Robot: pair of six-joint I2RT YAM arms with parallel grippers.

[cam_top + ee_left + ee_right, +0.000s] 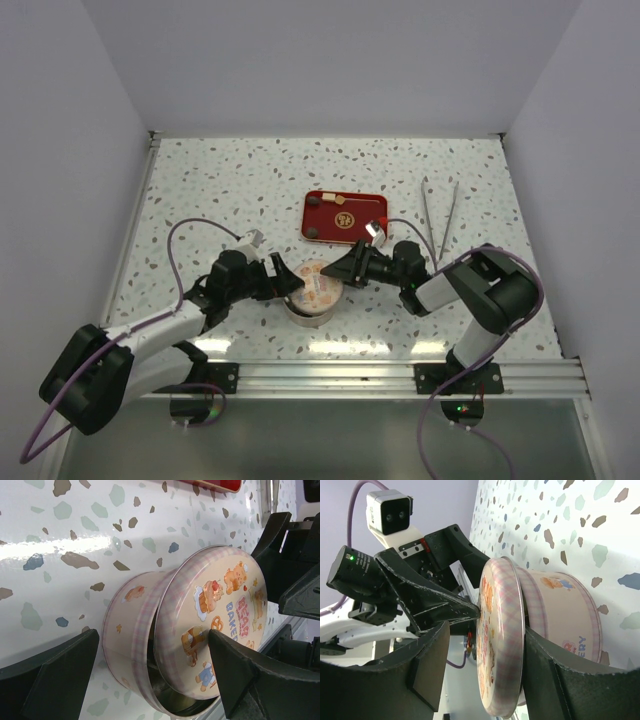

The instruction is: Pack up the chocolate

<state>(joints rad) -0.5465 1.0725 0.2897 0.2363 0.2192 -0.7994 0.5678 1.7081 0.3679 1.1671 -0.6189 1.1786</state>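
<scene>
The round tin (pixel 312 303) with bear pictures stands at the near middle of the table, its lid (pixel 318 284) lying tilted and ajar on top. Its inside is partly visible. Small dark brown and cream chocolate pieces (pixel 316 201) lie in the red tray (pixel 362 205) behind it. My left gripper (pixel 288 280) is open wide astride the tin (pixel 125 630); one fingertip (pixel 220 650) touches the lid's face (pixel 220 595). My right gripper (pixel 345 268) is open around the lid's rim (pixel 502 645): one finger (pixel 555 680) sits between lid and tin body, the other (pixel 427 665) stands clear.
Metal tongs (pixel 440 215) lie at the right of the tray. White walls close the table on three sides. A metal rail (pixel 400 372) runs along the near edge just in front of the tin. The two grippers are almost touching over the tin.
</scene>
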